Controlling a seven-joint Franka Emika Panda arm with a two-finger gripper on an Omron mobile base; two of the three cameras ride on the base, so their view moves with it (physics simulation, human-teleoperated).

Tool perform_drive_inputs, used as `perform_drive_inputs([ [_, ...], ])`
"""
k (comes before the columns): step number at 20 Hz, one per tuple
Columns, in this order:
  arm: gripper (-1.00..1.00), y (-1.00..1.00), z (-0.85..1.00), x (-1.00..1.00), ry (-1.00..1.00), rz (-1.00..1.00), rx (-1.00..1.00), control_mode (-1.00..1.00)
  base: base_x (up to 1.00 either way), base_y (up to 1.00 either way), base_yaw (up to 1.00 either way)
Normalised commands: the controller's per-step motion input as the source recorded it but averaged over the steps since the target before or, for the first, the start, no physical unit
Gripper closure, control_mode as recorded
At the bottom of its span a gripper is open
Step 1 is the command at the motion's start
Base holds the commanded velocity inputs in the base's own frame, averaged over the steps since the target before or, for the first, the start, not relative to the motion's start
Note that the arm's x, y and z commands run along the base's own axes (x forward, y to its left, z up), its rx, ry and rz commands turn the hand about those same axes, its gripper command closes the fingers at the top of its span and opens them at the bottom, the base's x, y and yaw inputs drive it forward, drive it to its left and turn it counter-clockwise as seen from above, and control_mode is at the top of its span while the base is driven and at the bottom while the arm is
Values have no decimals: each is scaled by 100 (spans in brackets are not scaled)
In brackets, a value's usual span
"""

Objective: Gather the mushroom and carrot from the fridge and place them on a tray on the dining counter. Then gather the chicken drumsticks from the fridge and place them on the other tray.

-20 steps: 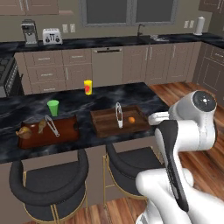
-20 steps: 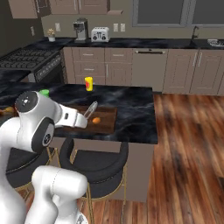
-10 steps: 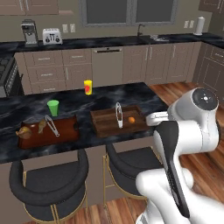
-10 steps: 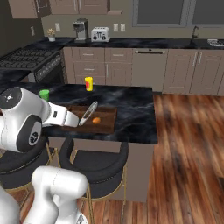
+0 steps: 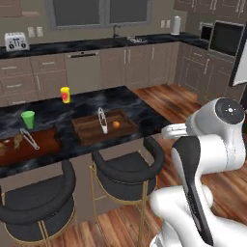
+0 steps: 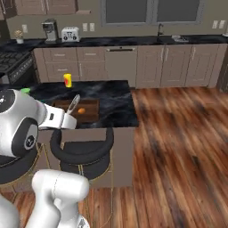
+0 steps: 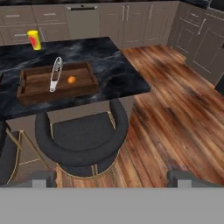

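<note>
The carrot (image 7: 71, 79) lies as a small orange piece inside a brown wooden tray (image 7: 33, 94) on the black marble dining counter (image 7: 113, 72), beside metal tongs (image 7: 54, 73). The same carrot (image 5: 116, 124) and tray (image 5: 87, 136) appear from the left base, and the carrot (image 6: 81, 110) from the right base. My gripper (image 7: 114, 179) hangs open and empty, back from the counter and above a black stool (image 7: 83, 135). A second tray (image 5: 34, 147) to the left holds tongs and brownish pieces (image 5: 10, 143) too small to identify. The fridge is just in view at the far right from the left base.
A yellow cup (image 5: 64, 94) and a green cup (image 5: 28, 118) stand on the counter. Two black round stools (image 5: 128, 166) sit along its near side. Wood floor (image 6: 178, 142) opens to the right. Taupe cabinets (image 6: 120, 64) line the back wall.
The whole scene has slid left in both base views, so the base has turned or driven right. The carrot and the trays stay as they were.
</note>
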Motion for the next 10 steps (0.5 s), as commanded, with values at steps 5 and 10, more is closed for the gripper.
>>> perform_drive_inputs([
  [5,-100,0,0,0,0,0,0,100,-18,0,-67],
  [10,-100,0,0,0,0,0,0,100,-1,0,-70],
])
